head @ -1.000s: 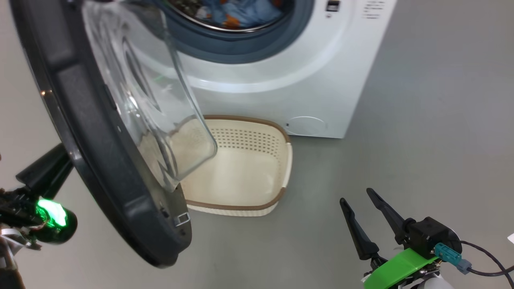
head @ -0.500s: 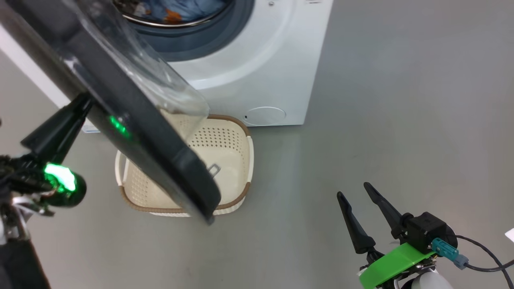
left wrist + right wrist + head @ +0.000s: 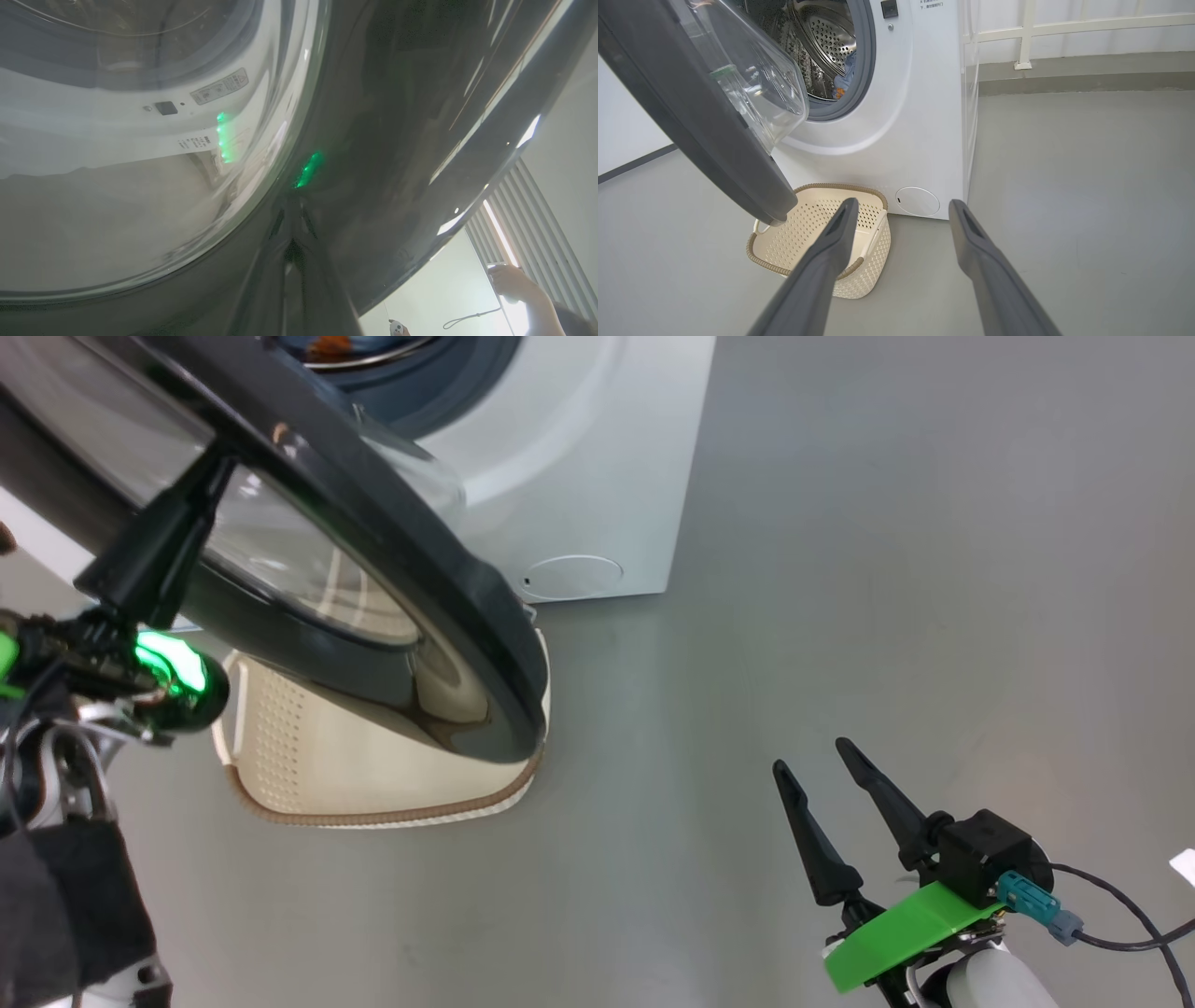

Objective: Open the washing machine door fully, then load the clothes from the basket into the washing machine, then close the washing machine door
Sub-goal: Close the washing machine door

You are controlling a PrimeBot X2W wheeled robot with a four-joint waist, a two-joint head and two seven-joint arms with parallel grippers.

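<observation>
left tool (image 3: 217, 471), fingers together and empty, seems to press the half-open door (image 3: 420, 579) over the basket (image 3: 373, 817); right tool (image 3: 812, 756) gapes wide, holding nothing.

Cream perforated plastic basket (image 3: 868, 266) on grey floor (image 3: 840, 569), just before white front-loader washing machine (image 3: 579, 457); round black-ringed glass door (image 3: 705, 126) hangs over basket, left of opening; blue garment (image 3: 847, 70) inside steel drum (image 3: 831, 37)

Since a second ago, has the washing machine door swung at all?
Yes. The washing machine door has swung toward the washing machine; its free edge now overhangs the basket.
</observation>
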